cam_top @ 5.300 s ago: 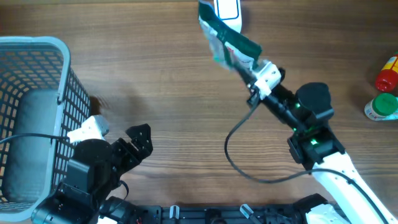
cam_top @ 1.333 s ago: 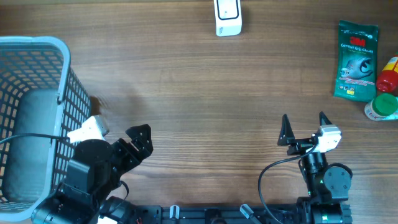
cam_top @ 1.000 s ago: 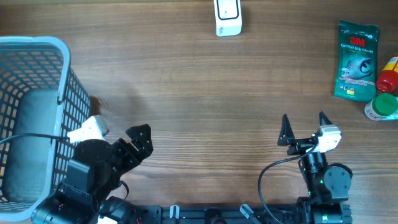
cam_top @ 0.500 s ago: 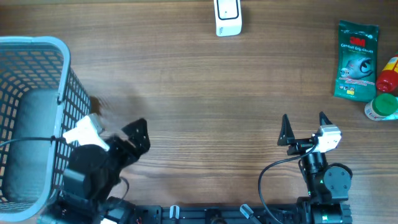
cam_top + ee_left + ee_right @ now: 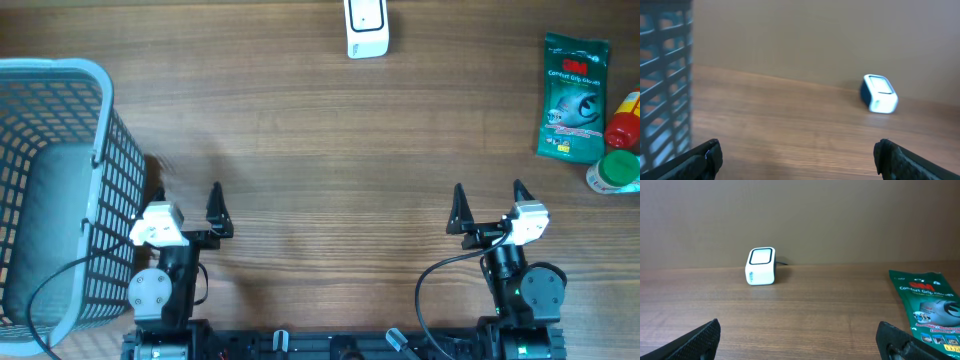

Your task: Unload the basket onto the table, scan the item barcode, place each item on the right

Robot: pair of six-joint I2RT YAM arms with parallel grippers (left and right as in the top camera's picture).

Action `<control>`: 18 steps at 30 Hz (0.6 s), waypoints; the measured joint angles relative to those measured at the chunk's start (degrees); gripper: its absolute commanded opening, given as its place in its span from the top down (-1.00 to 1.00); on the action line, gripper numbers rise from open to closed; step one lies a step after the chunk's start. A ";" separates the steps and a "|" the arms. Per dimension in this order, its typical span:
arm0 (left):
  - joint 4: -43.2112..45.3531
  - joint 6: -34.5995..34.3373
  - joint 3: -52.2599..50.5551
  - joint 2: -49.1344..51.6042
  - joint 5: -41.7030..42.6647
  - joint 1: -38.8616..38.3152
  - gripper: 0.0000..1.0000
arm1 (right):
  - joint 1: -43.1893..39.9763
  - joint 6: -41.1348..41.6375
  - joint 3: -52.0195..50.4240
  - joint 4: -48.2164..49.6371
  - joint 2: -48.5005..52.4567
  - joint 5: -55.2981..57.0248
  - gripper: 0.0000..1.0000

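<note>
The item, a green packet, lies flat on the table at the far right, and its lower part shows at the right edge of the right wrist view. The white barcode scanner stands at the back middle; it also shows in the wrist views. My right gripper hovers near the front edge, open and holding nothing, well short of the packet. My left gripper is open and holding nothing beside the basket.
A grey-blue mesh basket fills the left side, close to my left gripper. A red bottle and a green-lidded container stand at the right edge next to the packet.
Five seconds ago my right gripper held the packet at the scanner; the packet now lies at the right. In the last second the left arm swung round to point straight at the far side.
</note>
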 measured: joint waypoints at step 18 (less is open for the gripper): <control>-3.15 2.05 -2.64 -3.91 -1.01 4.44 -1.00 | 0.00 0.00 0.00 -0.02 0.00 -0.02 -0.99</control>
